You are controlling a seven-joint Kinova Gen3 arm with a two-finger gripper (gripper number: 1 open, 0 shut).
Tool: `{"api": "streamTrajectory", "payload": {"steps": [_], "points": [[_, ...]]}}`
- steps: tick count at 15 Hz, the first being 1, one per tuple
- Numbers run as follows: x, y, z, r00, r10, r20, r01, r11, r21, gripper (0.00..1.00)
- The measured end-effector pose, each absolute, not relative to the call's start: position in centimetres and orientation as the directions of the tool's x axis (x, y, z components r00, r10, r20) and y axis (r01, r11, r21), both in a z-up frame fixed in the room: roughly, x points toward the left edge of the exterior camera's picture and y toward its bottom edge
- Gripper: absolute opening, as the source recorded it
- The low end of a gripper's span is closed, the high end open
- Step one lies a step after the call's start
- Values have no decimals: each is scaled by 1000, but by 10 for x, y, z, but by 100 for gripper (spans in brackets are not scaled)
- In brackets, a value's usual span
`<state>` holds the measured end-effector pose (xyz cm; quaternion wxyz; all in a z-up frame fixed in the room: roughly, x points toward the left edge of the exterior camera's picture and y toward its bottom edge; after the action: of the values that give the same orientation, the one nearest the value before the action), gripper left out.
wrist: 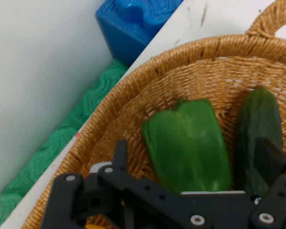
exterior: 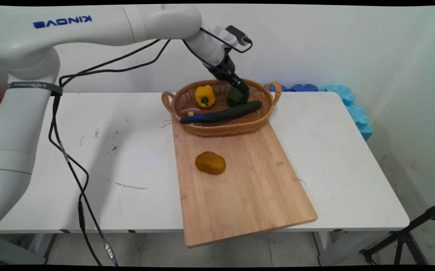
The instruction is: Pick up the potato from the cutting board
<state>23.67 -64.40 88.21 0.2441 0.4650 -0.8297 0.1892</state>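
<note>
Pincer (exterior: 242,90) down in wicker basket (exterior: 262,113), spread apart around green pepper (wrist: 190,143).
Light, smooth, hollow, probably slippery; best gripped across the broad middle. Cucumber (wrist: 258,138) just beside, yellow pepper (exterior: 205,96) further off.

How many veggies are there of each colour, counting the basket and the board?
Green: 2, the green pepper and the cucumber
Yellow: 1, the yellow pepper
Purplish: 1, half hidden
Brown: 1, the potato on the board
Total: 5
</note>
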Motion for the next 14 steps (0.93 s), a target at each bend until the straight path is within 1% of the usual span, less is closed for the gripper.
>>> {"api": "streamTrajectory", "payload": {"steps": [2,5,9,12,14], "points": [[235,-640,886,-448,-673,588,-861,501,-82,100],[231,-627,905,-448,-653,611,-852,519,-70,100],[233,-599,952,-450,-611,652,-828,559,-47,100],[239,-562,991,-450,-583,677,-797,603,-10,100],[245,-531,1011,-457,-573,681,-769,639,21,100]]}}
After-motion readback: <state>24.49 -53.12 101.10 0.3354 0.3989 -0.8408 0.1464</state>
